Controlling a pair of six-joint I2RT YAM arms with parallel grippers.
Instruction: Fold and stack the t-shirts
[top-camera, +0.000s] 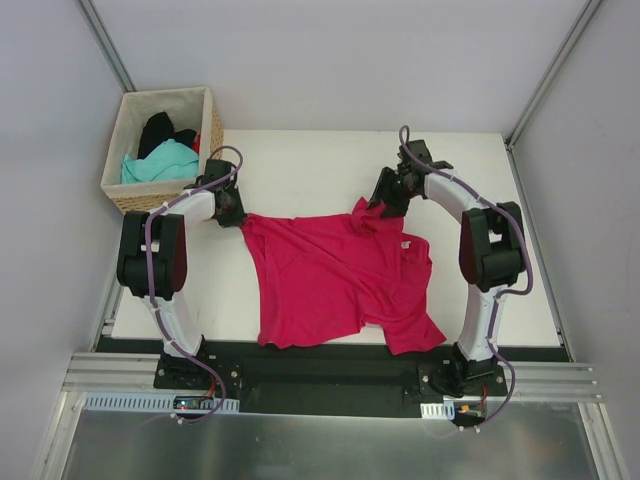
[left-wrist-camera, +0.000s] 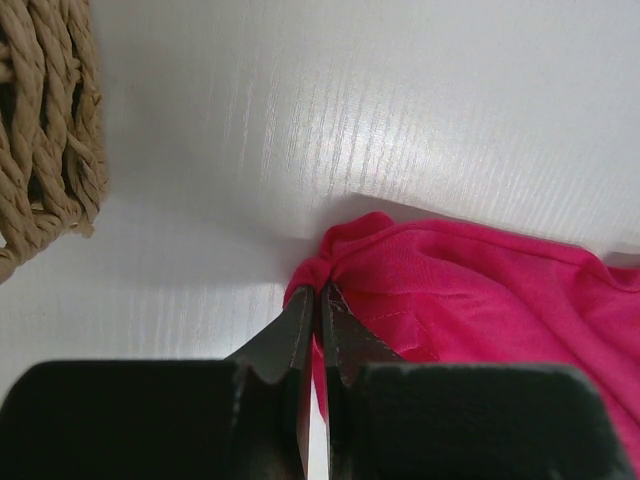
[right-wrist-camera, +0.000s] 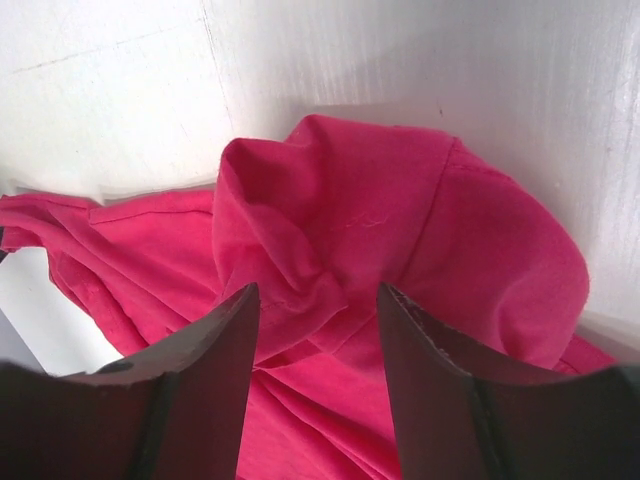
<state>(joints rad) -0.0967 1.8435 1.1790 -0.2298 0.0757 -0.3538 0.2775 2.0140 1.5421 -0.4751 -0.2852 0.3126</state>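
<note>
From the top view, the crimson-pink shirt (top-camera: 340, 280) lies spread and rumpled over the middle of the white table (top-camera: 300, 160). Its lower hem reaches the near edge at 6 o'clock. A small white neck label (top-camera: 406, 243) shows toward the shirt's 2 o'clock side. The left gripper (top-camera: 232, 208) sits at the shirt's 10 o'clock corner, and the right gripper (top-camera: 385, 200) sits at the bunched cloth at its 1 o'clock. At the table's 10 o'clock corner stands the wicker basket (top-camera: 165, 92), which holds the teal shirt (top-camera: 160, 165) and, behind it, the black shirt (top-camera: 158, 130).

In the left wrist view, the left gripper (left-wrist-camera: 320, 295) is closed, its jaws pinching a gathered tip of the crimson-pink shirt (left-wrist-camera: 480, 290). From the pinch the cloth runs off toward 3 o'clock over the table (left-wrist-camera: 350, 100). The wicker basket (left-wrist-camera: 45, 120) fills the 10 o'clock corner, well apart from the pinch.

In the right wrist view, the right gripper (right-wrist-camera: 315, 295) has its jaws spread apart. They stand either side of a raised fold of the crimson-pink shirt (right-wrist-camera: 400, 220), with the cloth between them unclamped. The rest of the shirt humps up toward 12 o'clock against the table (right-wrist-camera: 450, 60).
</note>
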